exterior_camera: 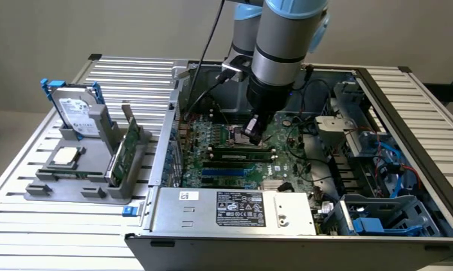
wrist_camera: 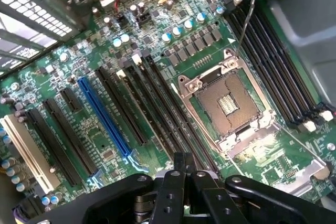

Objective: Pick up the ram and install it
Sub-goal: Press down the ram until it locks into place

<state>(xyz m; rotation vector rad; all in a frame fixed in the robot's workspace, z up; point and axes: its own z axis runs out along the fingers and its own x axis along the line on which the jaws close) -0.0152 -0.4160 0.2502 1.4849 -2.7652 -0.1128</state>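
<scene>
In the exterior view the ram (exterior_camera: pixel 241 149), a long thin green stick, lies along a slot on the motherboard (exterior_camera: pixel 290 166) inside the open computer case. My gripper (exterior_camera: pixel 252 134) reaches down into the case and hovers right over one end of the stick. The wrist view has the gripper (wrist_camera: pixel 184 162) shut, its fingertips pressed together with nothing visible between them, just above the long black slots (wrist_camera: pixel 157 103) beside the empty CPU socket (wrist_camera: pixel 226 103). From the wrist view I cannot tell the ram apart from the slots.
A grey holder (exterior_camera: pixel 68 189) on the exterior view's left carries a hard drive with blue rails (exterior_camera: pixel 77 116) and an upright green expansion card (exterior_camera: pixel 126 149). The power supply (exterior_camera: pixel 234 210) and case walls (exterior_camera: pixel 170 141) hem in the board. Cables and a blue drive cage (exterior_camera: pixel 384 217) fill the right.
</scene>
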